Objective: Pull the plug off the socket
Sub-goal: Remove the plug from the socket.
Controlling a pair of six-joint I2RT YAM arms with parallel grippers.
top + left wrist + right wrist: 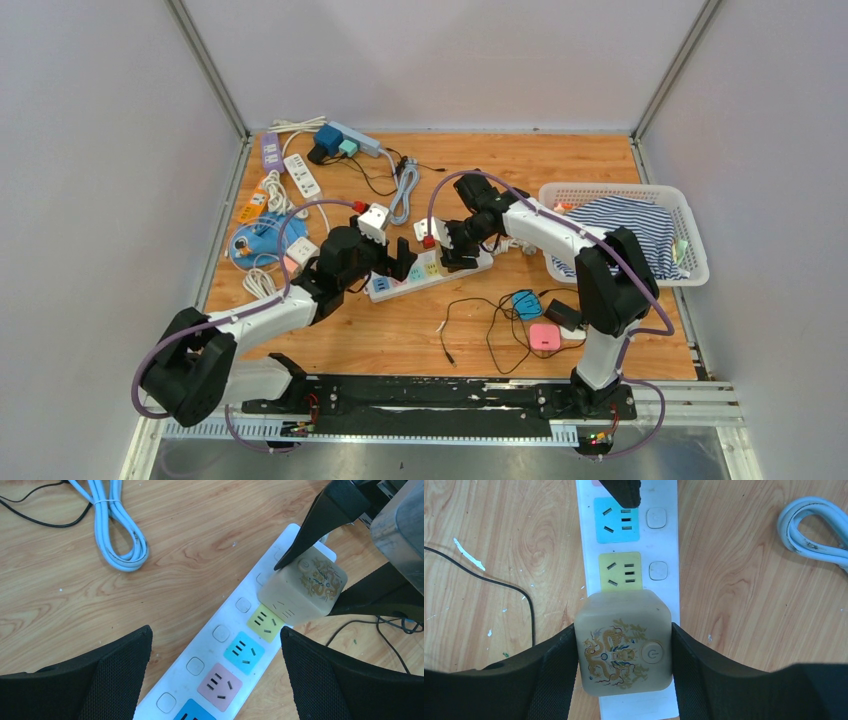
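The right claw [623, 635] is clamped on the cube plug [302, 587] (dragon print on top), which sits at the end of the strip [197, 647], mid-table. The left claw [215, 632] hangs spread wide above the strip's coloured sockets.

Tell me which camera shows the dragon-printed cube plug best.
Right wrist: the cube plug fills the centre, top face square-on, right fingers on both sides. Left wrist shows it obliquely at the edge; top external barely resolves it.
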